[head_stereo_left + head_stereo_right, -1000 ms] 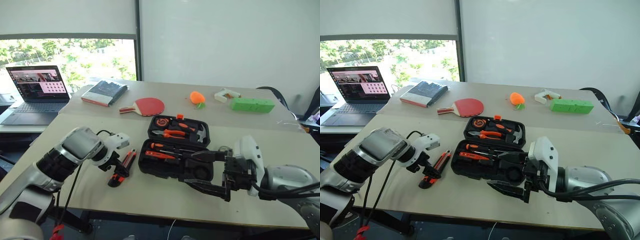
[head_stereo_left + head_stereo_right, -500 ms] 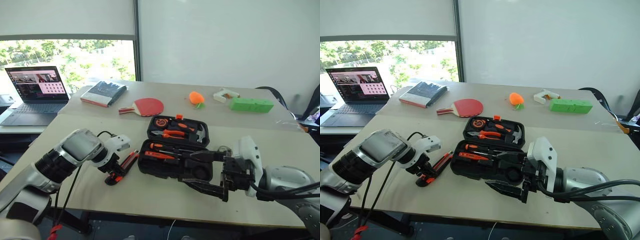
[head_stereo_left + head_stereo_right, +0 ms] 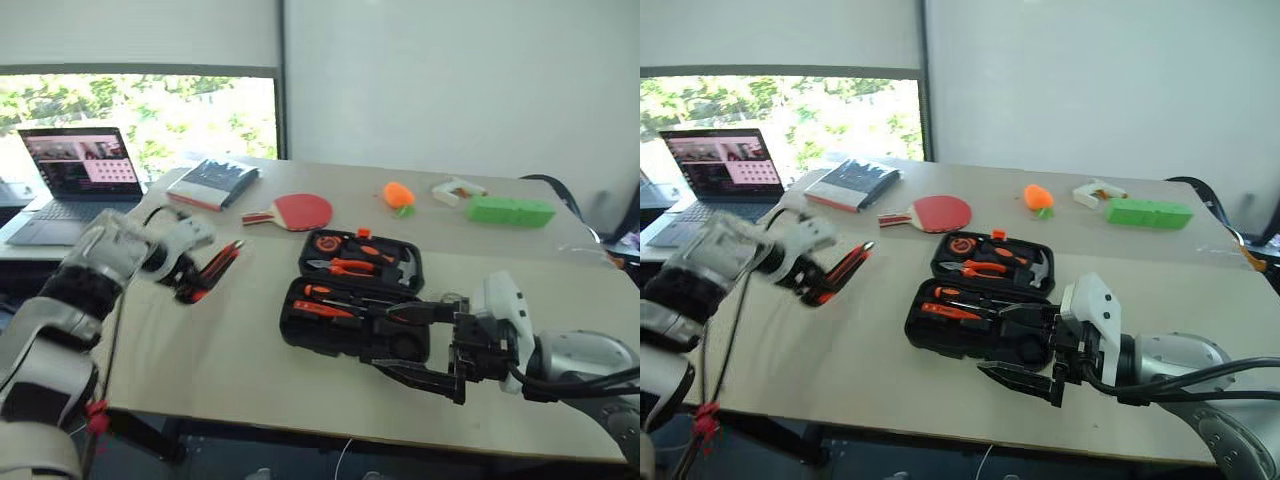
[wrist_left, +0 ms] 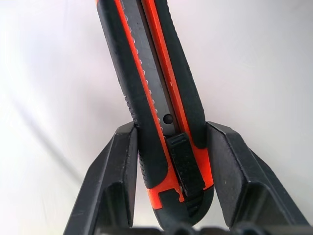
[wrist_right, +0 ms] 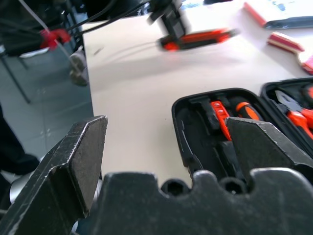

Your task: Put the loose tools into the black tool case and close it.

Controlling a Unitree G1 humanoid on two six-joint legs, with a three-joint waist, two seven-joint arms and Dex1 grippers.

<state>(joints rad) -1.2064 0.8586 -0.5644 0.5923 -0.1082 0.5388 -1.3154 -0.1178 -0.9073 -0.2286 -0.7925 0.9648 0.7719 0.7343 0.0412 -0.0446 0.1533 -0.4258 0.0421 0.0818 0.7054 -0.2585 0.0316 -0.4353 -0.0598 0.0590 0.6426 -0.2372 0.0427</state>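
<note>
Left gripper (image 4: 168, 161) pinches the utility knife (image 4: 156, 98) by its butt; right gripper (image 3: 425, 345) gapes wide, empty.

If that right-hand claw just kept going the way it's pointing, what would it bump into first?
Probably the near half of the open black tool case. The open right gripper points left, straight toward that near half; how high it rides over the rim is unclear.

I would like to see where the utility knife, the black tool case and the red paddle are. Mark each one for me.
utility knife (image 4: 161, 103), left wrist view, on its grey middle strip.
black tool case (image 3: 300, 330), left eye view, on the near left rim.
red paddle (image 3: 303, 210), left eye view, on the round red face.
</note>
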